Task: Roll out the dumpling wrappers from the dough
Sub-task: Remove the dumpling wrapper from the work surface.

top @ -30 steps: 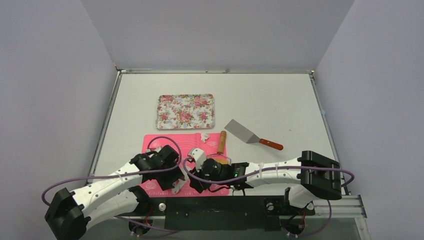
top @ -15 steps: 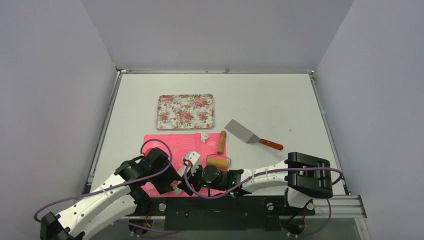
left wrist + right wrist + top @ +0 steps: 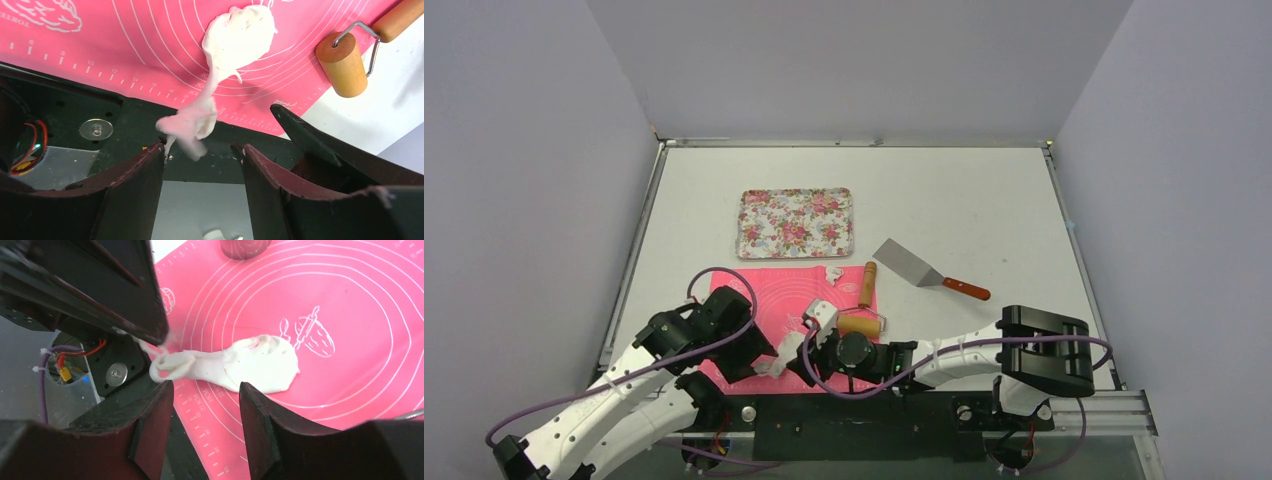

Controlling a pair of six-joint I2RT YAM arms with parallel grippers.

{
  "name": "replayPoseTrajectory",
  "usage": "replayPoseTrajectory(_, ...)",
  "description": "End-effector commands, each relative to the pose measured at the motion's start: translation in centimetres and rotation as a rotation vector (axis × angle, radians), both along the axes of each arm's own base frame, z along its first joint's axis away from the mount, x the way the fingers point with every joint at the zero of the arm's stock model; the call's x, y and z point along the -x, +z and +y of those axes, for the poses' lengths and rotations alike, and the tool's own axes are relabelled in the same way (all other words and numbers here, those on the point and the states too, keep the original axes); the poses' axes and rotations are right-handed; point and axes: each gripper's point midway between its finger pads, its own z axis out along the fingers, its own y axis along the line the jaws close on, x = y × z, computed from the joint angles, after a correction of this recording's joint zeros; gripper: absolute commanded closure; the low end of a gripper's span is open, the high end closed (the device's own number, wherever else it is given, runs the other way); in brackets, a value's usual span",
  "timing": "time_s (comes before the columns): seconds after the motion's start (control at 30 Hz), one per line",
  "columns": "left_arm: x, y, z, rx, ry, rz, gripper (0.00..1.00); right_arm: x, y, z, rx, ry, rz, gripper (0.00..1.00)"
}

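Observation:
A flattened white dough patch (image 3: 241,36) lies on the pink mat (image 3: 125,45). A thin strand runs from it over the mat's front edge to a lump (image 3: 187,125) stuck on one tip of my left gripper (image 3: 202,150), which is open. In the right wrist view the patch (image 3: 260,362) lies just ahead of my open, empty right gripper (image 3: 205,390). From above, the left gripper (image 3: 767,363) and right gripper (image 3: 809,345) sit close together at the mat's near edge. No separate round wrapper is in view.
A wooden rolling pin (image 3: 864,300) lies at the mat's right edge. A metal spatula (image 3: 919,265) lies right of it, and a floral tray (image 3: 795,222) sits behind the mat. A dough scrap (image 3: 834,272) lies at the mat's back edge. A metal ring cutter (image 3: 245,246) stands on the mat.
My left arm has drawn back to the left, stretching the dough strand off the mat's front edge. My right gripper has shifted left and nearer.

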Motion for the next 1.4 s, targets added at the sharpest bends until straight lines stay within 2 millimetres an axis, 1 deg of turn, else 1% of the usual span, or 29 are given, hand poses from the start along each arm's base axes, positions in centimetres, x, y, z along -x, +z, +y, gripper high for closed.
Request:
replayPoseTrajectory(0.0, 0.0, 1.6, 1.6, -0.059, 0.0, -0.03, 0.46, -0.8, 1.8, -0.3, -0.086, -0.051, 0.017, 0.53)
replayPoseTrajectory(0.1, 0.3, 2.1, 1.7, -0.06, -0.008, -0.027, 0.45, -0.8, 1.9, -0.4, -0.11, -0.055, 0.034, 0.53)
replayPoseTrajectory(0.2, 0.3, 2.2, 1.8, -0.06, -0.019, -0.031, 0.45, -1.1, 1.8, -0.6, -0.113, -0.067, 0.042, 0.53)
replayPoseTrajectory(0.3, -0.1, 2.4, 0.8, -0.028, -0.066, -0.044, 0.45, -1.1, 2.0, -0.9, -0.121, -0.069, 0.057, 0.53)
replayPoseTrajectory(0.37, -0.3, 2.8, 0.5, -0.031, -0.097, -0.047, 0.45, -1.2, 2.1, -1.2, -0.131, -0.077, 0.069, 0.54)
replayPoseTrajectory(0.4, -0.3, 3.3, 0.3, -0.018, -0.113, -0.05, 0.45, -1.5, 2.5, -1.4, -0.143, -0.088, 0.071, 0.54)
replayPoseTrajectory(0.43, -0.3, 3.4, 0.1, -0.02, -0.14, -0.052, 0.45, -1.8, 2.2, -1.9, -0.143, -0.105, 0.083, 0.54)
replayPoseTrajectory(0.47, -0.5, 3.7, -0.4, -0.002, -0.156, -0.061, 0.45, -2.0, 2.8, -2.1, -0.163, -0.113, 0.089, 0.54)
replayPoseTrajectory(0.5, -0.7, 3.6, -0.6, 0.001, -0.179, -0.066, 0.45, -2.4, 2.6, -2.6, -0.167, -0.132, 0.103, 0.54)
replayPoseTrajectory(0.53, -0.8, 3.4, -1.4, 0.028, -0.199, -0.07, 0.45, -2.7, 3.3, -3.0, -0.185, -0.148, 0.103, 0.54)
replayPoseTrajectory(0.57, -1.0, 3.1, -1.8, 0.034, -0.221, -0.063, 0.45, -3.2, 3.0, -3.7, -0.181, -0.17, 0.111, 0.54)
replayPoseTrajectory(0.67, -1.3, 0.8, -3.7, 0.076, -0.276, -0.026, 0.45, -4.3, 3.7, -5.9, -0.173, -0.246, 0.097, 0.54)
replayPoseTrajectory(0.7, -1.2, 0.2, -3.8, 0.073, -0.293, -0.015, 0.45, -4.9, 3.7, -6.5, -0.169, -0.27, 0.092, 0.54)
replayPoseTrajectory(0.73, -1.2, -0.8, -4.3, 0.077, -0.307, -0.001, 0.45, -5.2, 3.8, -7.4, -0.161, -0.295, 0.087, 0.53)
replayPoseTrajectory(0.77, -1.0, -1.7, -4.2, 0.069, -0.319, 0.016, 0.45, -5.7, 4.3, -8.0, -0.173, -0.317, 0.082, 0.53)
replayPoseTrajectory(0.8, -1.2, -2.2, -4.7, 0.073, -0.341, 0.019, 0.45, -6.0, 3.7, -8.7, -0.151, -0.333, 0.08, 0.53)
replayPoseTrajectory(0.83, -1.1, -2.8, -4.7, 0.062, -0.347, 0.031, 0.45, -6.5, 4.1, -9.2, -0.16, -0.35, 0.076, 0.53)
replayPoseTrajectory(0.87, -1.2, -3.6, -4.5, 0.03, -0.35, 0.049, 0.45, -6.9, 3.6, -9.8, -0.141, -0.366, 0.075, 0.53)
replayPoseTrajectory(0.9, -1.2, -3.9, -4.3, 0.012, -0.352, 0.057, 0.45, -7.1, 3.8, -10.0, -0.143, -0.369, 0.073, 0.53)
replayPoseTrajectory(0.93, -1.3, -4.6, -4.1, -0.022, -0.356, 0.075, 0.45, -7.2, 3.5, -10.3, -0.126, -0.372, 0.069, 0.53)
replayPoseTrajectory(1.0, -1.7, -5.2, -4.2, -0.057, -0.364, 0.088, 0.45, -7.2, 3.5, -10.4, -0.111, -0.365, 0.064, 0.53)
replayPoseTrajectory(1.03, -2.2, -5.1, -4.4, -0.066, -0.365, 0.075, 0.45, -7.2, 3.5, -10.4, -0.106, -0.359, 0.064, 0.53)
replayPoseTrajectory(1.1, -2.5, -5.6, -4.6, -0.107, -0.383, 0.086, 0.45, -7.1, 3.5, -10.4, -0.099, -0.354, 0.063, 0.53)
replayPoseTrajectory(1.2, -2.8, -6.1, -4.4, -0.168, -0.403, 0.092, 0.45, -7.2, 3.3, -10.5, -0.092, -0.353, 0.057, 0.53)
replayPoseTrajectory(1.27, -2.9, -6.5, -3.9, -0.227, -0.423, 0.1, 0.45, -7.2, 3.2, -10.7, -0.086, -0.354, 0.054, 0.53)
replayPoseTrajectory(1.3, -2.7, -7.0, -3.3, -0.277, -0.437, 0.115, 0.45, -7.2, 3.1, -10.7, -0.078, -0.347, 0.046, 0.53)
replayPoseTrajectory(1.37, -2.8, -7.5, -2.5, -0.339, -0.468, 0.126, 0.45, -7.0, 3.1, -10.3, -0.073, -0.319, 0.033, 0.53)
